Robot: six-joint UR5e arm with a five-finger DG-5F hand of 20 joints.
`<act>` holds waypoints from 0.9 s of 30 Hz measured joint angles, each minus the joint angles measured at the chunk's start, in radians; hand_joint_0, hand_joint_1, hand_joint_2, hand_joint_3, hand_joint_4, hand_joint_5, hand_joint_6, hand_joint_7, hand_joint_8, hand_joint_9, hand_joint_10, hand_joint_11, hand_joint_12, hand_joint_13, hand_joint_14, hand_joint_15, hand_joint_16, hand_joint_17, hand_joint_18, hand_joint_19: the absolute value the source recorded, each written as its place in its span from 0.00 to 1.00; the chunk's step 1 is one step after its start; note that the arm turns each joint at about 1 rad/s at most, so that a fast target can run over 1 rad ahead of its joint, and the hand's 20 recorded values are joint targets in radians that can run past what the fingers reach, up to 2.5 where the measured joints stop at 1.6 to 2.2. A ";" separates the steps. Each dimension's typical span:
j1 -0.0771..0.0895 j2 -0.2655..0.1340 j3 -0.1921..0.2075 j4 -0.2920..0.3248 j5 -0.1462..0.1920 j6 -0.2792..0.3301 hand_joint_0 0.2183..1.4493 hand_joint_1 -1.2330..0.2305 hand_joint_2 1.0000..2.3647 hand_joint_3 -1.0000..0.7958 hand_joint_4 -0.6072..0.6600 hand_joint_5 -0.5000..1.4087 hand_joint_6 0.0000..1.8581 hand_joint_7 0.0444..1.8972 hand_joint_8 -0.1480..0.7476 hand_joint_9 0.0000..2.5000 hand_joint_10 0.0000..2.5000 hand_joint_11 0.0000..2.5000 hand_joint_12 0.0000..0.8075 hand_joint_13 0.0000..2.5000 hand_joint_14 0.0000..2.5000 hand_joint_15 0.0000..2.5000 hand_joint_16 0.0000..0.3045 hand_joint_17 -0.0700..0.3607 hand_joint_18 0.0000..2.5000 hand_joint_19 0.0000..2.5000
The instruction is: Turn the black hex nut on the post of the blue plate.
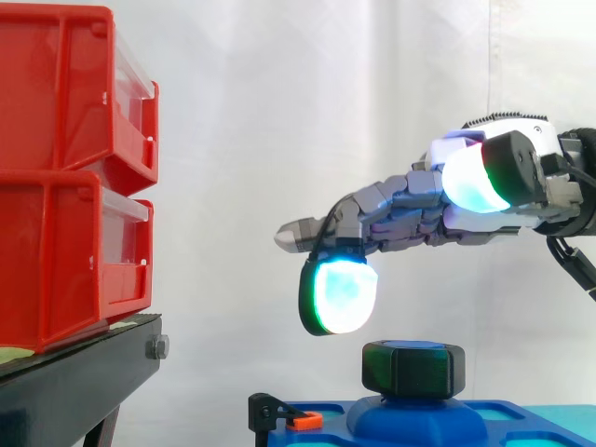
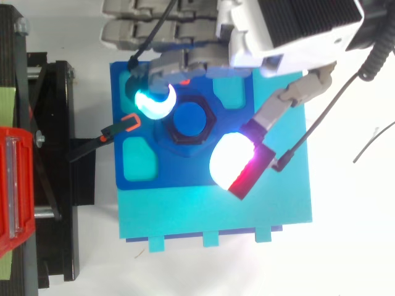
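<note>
Before the white curtain (image 1: 279, 112), the black hex nut (image 1: 414, 370) sits on the post of the blue plate (image 2: 216, 197). Your robot hand (image 1: 419, 209) hovers just above, fingers apart, holding nothing. Close off-centre and the pads could slip off the nut's flats.

Two red plastic bins (image 1: 65, 93) with clear fronts are stacked one upon the other on a black metal stand (image 1: 84, 372), which is set before a white curtain (image 1: 279, 112). A silver bolt head (image 1: 156, 348) shows on the stand's end. A black clamp with an orange tip (image 2: 102, 137) sticks out from the stand's side. A flat turquoise board (image 2: 216, 209) lies just beside the stand. A thin dark cable (image 2: 373, 143) lies on the white table (image 2: 345, 246), well apart from the stand.
</note>
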 measured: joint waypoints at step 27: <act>0.063 0.000 -0.061 0.094 0.056 0.031 0.19 0.76 0.00 0.28 0.75 0.15 0.27 0.50 0.50 0.04 0.00 0.00 0.48 0.00 0.00 0.01 0.18 0.45 0.00 0.12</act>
